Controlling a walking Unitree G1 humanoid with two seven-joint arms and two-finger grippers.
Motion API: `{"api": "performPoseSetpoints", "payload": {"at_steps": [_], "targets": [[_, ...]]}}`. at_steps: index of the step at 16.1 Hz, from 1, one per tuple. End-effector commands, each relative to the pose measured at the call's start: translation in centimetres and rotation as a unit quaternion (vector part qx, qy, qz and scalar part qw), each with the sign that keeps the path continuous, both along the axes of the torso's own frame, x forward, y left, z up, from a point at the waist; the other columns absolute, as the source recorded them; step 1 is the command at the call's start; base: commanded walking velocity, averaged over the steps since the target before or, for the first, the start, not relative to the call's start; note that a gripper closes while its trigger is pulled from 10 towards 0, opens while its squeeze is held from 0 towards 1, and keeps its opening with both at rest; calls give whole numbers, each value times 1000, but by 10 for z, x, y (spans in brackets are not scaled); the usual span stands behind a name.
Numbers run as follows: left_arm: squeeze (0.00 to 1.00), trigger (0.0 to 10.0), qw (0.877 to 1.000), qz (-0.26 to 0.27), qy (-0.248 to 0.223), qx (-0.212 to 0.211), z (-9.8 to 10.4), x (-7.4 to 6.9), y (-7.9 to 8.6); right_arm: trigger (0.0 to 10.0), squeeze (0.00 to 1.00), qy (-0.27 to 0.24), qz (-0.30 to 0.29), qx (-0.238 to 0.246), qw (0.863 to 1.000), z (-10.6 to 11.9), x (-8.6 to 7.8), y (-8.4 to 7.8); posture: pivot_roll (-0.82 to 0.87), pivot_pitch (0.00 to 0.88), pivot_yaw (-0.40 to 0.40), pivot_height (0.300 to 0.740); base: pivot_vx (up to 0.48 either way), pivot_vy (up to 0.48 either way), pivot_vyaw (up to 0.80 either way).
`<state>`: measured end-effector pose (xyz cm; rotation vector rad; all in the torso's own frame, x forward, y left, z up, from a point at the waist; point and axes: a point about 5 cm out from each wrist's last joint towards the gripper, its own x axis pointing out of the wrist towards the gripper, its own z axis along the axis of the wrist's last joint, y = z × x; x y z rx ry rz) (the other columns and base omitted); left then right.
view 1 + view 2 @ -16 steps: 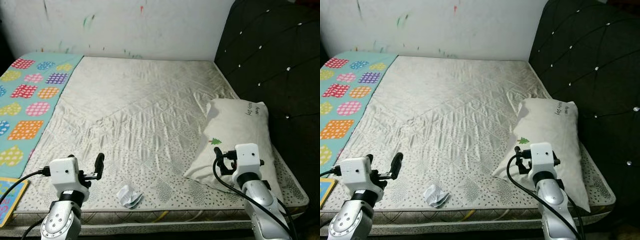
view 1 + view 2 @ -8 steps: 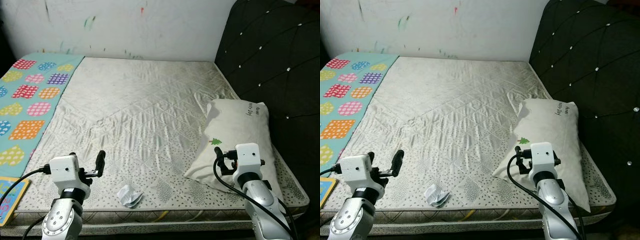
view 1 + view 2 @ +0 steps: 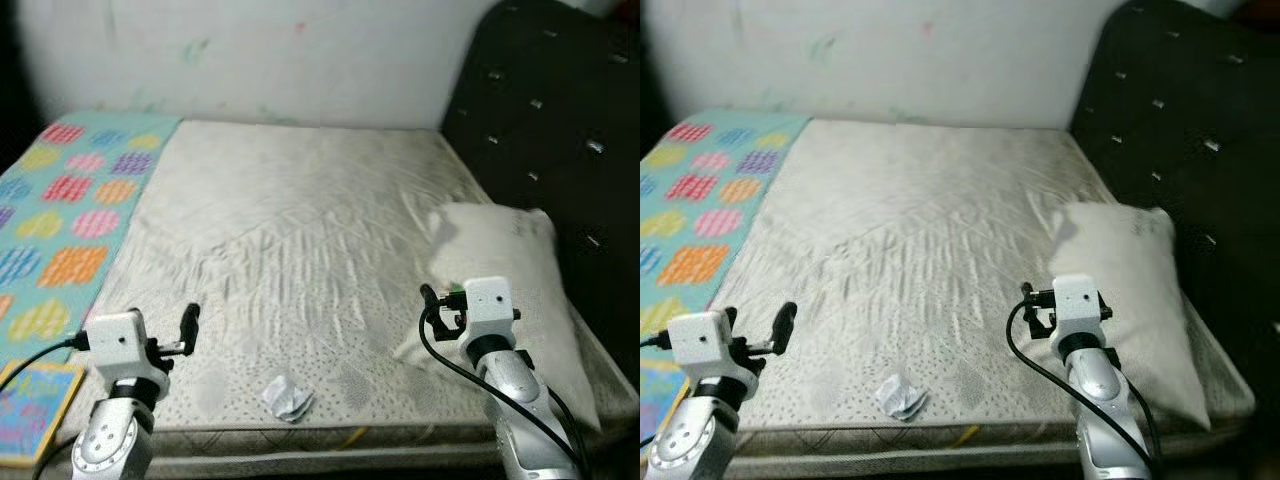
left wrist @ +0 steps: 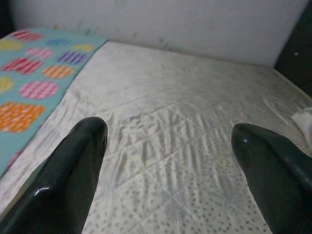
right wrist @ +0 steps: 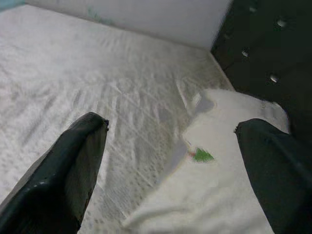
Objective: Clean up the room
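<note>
Both end effectors, left (image 4: 168,146) and right (image 5: 170,151), hover spread above the mattress (image 3: 300,220).

Right gripper (image 5: 170,141): fingers (image 5: 73,170) spread wide — nothing between them
Pillow (image 5: 229,161): white, green tree mark, just ahead
Mattress (image 5: 87,78): pale quilted, beneath and beyond
Headboard (image 5: 263,53): dark tufted — beyond the pillow

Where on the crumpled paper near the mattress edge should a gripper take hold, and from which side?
The crumpled paper lies low and loose on the mattress near its front edge, nothing touching it. Probably best to pinch across its raised middle folds from straight above. The left gripper is the nearer and is open; the right gripper hovers by the pillow.
</note>
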<state>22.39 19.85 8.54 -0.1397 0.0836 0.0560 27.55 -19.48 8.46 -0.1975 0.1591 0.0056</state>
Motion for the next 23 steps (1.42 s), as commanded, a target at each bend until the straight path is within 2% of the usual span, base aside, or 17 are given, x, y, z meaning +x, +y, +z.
{"api": "performPoseSetpoints", "payload": {"at_steps": [1,4,23], "targets": [[0,10000,1000,-12,4,-2,-1,0,-4,10000,0,-5,-4,1,1000,3,2,-2,28,0,-74,740,0,480,0],[0,10000,1000,-14,2,-2,-1,0,-4,10000,0,-8,-2,-1,1000,5,4,-1,28,0,-74,740,0,427,0],[0,10000,1000,-8,2,-1,-2,-2,-3,10000,0,-9,20,-6,1000,6,9,5,33,0,-84,740,0,0,0]]}}
